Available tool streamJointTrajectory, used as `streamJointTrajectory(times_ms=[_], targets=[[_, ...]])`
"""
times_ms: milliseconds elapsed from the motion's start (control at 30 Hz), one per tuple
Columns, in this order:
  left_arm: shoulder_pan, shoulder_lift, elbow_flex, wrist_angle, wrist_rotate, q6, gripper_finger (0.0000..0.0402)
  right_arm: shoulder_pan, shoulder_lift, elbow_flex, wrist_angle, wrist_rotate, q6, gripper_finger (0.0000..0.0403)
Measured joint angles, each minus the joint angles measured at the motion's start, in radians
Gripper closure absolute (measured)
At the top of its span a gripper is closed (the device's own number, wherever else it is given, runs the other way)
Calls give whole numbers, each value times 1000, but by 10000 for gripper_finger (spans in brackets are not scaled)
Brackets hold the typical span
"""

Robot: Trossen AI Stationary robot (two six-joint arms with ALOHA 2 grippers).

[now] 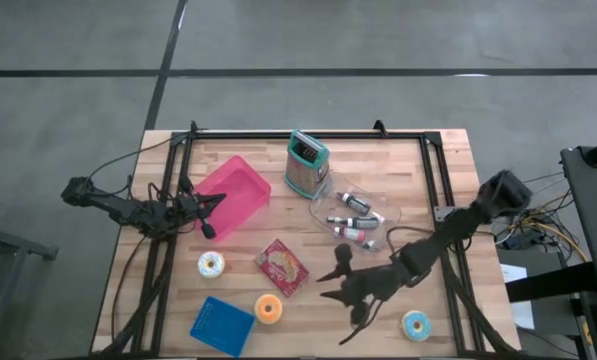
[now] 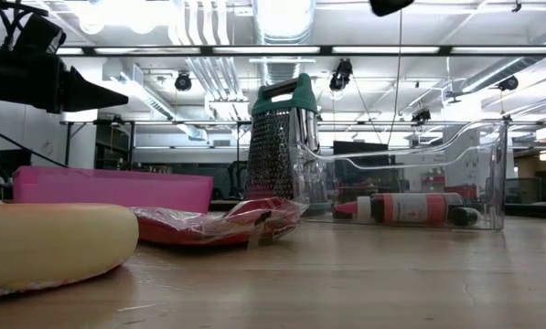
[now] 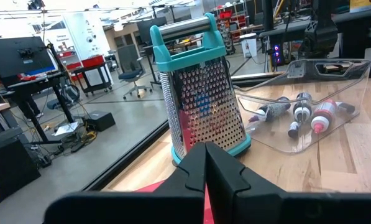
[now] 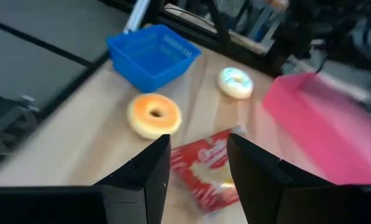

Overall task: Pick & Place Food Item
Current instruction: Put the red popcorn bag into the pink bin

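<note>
Fingers of the right gripper (image 4: 197, 165) stand apart, holding nothing, above the crinkly red packet (image 1: 281, 266), which lies flat mid-table, long axis diagonal. Left gripper (image 1: 209, 229) is pinched shut over the pink bin (image 1: 234, 194). Round orange donut (image 1: 269, 308) and blue basket (image 1: 222, 325) lie near the front edge; bare wood surrounds the packet

table (image 1: 448, 180) | doughnuts (image 1: 269, 308) | snack packet (image 1: 282, 266) | grater (image 1: 305, 163) | bins (image 1: 234, 195)
</note>
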Motion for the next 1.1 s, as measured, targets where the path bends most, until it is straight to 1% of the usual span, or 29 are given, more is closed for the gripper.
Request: streamJointTrajectory(times_ms=[133,200,267,367,433,533,567,633,767,833,900,933,967,1033,1100], targets=[[0,0,0,0,0,0,396,9,-116,-13,-132,-86,130,260],[0,0,0,0,0,0,396,33,-175,-23,-156,-123,144,264],[0,0,0,0,1,0,396,72,-233,-39,-163,-134,111,266],[0,0,0,6,1,-6,396,135,-328,-68,-156,-136,58,264],[0,0,0,12,20,-77,396,168,-399,-90,-147,-134,21,262],[0,2,0,13,54,-234,396,191,-502,-129,-146,-111,-43,258],[0,2,0,19,55,-264,396,191,-534,-143,-145,-104,-53,257],[0,2,0,23,56,-278,396,189,-585,-167,-127,-57,-58,257],[0,3,0,23,76,-270,396,162,-642,-188,-99,50,-93,261],[0,4,0,13,144,-333,396,145,-660,-190,-98,73,-110,264],[0,10,0,14,250,-363,396,122,-667,-195,-91,73,-160,266],[0,12,0,13,291,-345,396,112,-668,-203,-91,73,-200,268],[0,14,0,14,308,-307,396,103,-668,-212,-97,73,-232,269],[0,13,0,29,296,-225,396,83,-666,-228,-100,73,-281,271],[0,13,0,91,285,-183,396,66,-667,-239,-99,73,-325,270]])
